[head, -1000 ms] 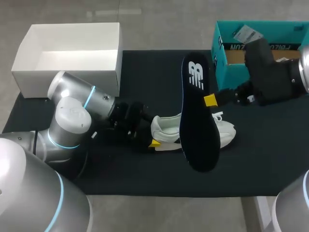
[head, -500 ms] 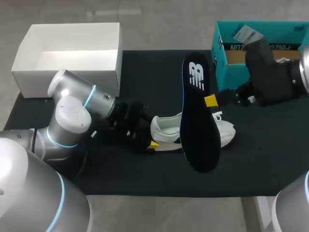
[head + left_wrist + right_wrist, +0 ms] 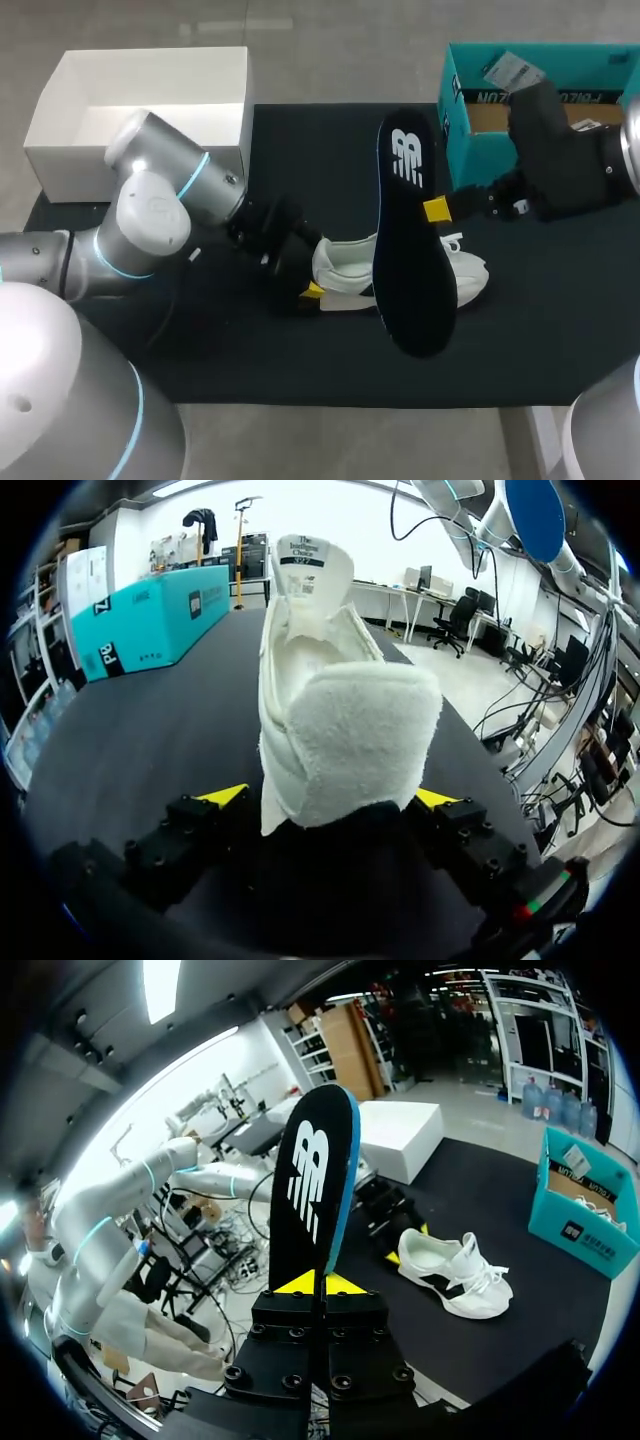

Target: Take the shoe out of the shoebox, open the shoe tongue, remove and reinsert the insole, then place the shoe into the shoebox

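Meanwhile, the insole is hanging out over the shoe.
The right gripper [image 3: 436, 210] is pinching tight on one long edge of the black, blue-rimmed foam insole [image 3: 412, 270], which is hiding the middle of the white low-top sneaker [image 3: 342, 268] lying on the black mat [image 3: 300, 150]. The left gripper [image 3: 330, 798] is sitting at the sneaker's heel; it is open, not clamping. A white open cardboard box [image 3: 140, 150] is standing behind the left arm and a teal cardboard shoebox [image 3: 480, 135] behind the right.
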`<state>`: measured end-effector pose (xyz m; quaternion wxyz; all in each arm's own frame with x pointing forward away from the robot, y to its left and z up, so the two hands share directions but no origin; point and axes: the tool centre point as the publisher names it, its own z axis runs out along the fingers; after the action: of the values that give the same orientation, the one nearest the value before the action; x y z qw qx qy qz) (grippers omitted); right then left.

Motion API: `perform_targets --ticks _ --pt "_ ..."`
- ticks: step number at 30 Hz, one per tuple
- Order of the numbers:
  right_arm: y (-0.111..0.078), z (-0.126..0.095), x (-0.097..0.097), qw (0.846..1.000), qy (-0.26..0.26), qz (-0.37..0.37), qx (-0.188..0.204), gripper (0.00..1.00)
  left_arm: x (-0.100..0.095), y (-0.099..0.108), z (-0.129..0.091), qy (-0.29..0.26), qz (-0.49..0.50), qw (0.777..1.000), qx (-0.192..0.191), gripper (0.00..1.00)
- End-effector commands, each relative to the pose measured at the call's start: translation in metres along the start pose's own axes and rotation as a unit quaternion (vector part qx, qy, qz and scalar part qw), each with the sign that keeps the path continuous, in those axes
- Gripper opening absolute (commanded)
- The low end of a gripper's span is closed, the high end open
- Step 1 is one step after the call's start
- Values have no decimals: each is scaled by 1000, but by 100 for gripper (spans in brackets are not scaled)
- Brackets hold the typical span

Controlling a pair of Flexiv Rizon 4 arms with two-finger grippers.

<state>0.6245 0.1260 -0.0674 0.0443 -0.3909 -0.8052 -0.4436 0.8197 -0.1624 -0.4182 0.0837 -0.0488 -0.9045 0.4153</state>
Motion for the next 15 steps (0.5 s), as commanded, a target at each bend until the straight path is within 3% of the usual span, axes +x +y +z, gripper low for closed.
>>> perform_targets --ticks 1,6,10,15 --pt "3 4 -1 1000 1 0 2 0 5 -15 -13 0 -18 995 -94 100" --pt "3 4 -1 1000 1 0 2 0 14 -26 -21 -10 -23 988 -149 100" --pt "3 4 -1 1000 1 0 2 0 20 -29 -27 -32 -38 975 -216 100" --pt "3 4 -1 1000 1 0 2 0 24 -29 -36 -46 -59 965 -251 100"
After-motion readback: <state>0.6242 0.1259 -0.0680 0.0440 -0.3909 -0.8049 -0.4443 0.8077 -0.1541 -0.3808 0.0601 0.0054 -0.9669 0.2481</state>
